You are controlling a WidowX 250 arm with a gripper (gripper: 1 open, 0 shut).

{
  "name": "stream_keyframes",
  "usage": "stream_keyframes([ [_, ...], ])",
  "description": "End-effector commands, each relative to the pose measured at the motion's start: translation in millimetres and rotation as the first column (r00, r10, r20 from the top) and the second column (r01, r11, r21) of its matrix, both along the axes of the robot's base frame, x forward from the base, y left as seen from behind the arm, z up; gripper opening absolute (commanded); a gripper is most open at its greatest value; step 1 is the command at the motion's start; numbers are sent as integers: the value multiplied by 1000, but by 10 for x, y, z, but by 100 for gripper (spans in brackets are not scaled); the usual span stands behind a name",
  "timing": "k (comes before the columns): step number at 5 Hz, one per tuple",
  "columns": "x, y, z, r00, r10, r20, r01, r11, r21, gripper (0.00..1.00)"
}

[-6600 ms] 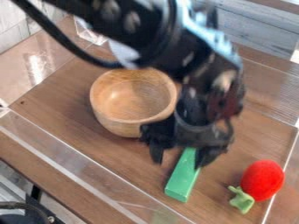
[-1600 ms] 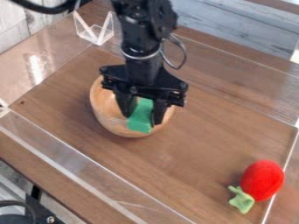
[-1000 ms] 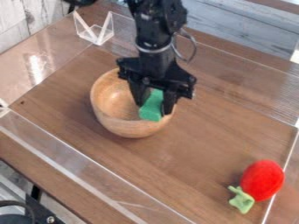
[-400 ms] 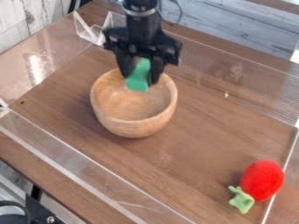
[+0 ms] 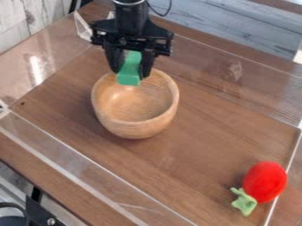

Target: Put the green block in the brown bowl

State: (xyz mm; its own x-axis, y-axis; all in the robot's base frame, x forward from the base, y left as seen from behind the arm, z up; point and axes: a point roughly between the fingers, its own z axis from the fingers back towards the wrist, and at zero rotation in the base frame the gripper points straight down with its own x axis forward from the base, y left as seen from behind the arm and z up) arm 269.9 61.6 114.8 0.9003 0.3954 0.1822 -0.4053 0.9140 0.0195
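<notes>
**Mia:** The green block (image 5: 131, 67) is up in the air. The gripper (image 5: 131, 60) pinches it from 2 sides, so it is clenched on the block. The block hangs over the far edge of the brown bowl (image 5: 136, 104).

**Tom:** What is the biggest thing here?

**Mia:** The table (image 5: 224, 115). It is brown wood with a clear edge around it. Next comes the black arm that reaches down from the top. Then the bowl, which is round and thick. Then the block. After that comes the red toy (image 5: 264, 180) in the near right corner, far from the bowl. The smallest thing is its pale green stem (image 5: 243, 202).

**Tom:** Is the job done?

**Mia:** Not yet. I think it is more than half done. The block is picked up and carried to the bowl. That part is finished. What is left is to bring it over the middle, lower it, and let go.

**Tom:** What is in the bowl?

**Mia:** Nothing that I can see. The inside looks bare and light brown. The block is above the rim at the back, not inside. I cannot tell if its bottom end touches the rim.

**Tom:** Is there another bowl or box?

**Mia:** No. Just 1 bowl. There is a small clear stand (image 5: 85, 31) at the back, behind the arm, but nothing sits in it that I can make out.
</notes>
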Motion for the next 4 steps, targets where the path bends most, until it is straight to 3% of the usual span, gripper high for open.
stream_keyframes([
  [1, -9, -71, 66, 998, 40, 47, -41, 999, 8, 0],
  [2, -31, -170, -54, 996, 72, 45, -72, 997, -3, 0],
  [4, 44, -245, -29, 993, 100, 57, -98, 994, -38, 0],
])
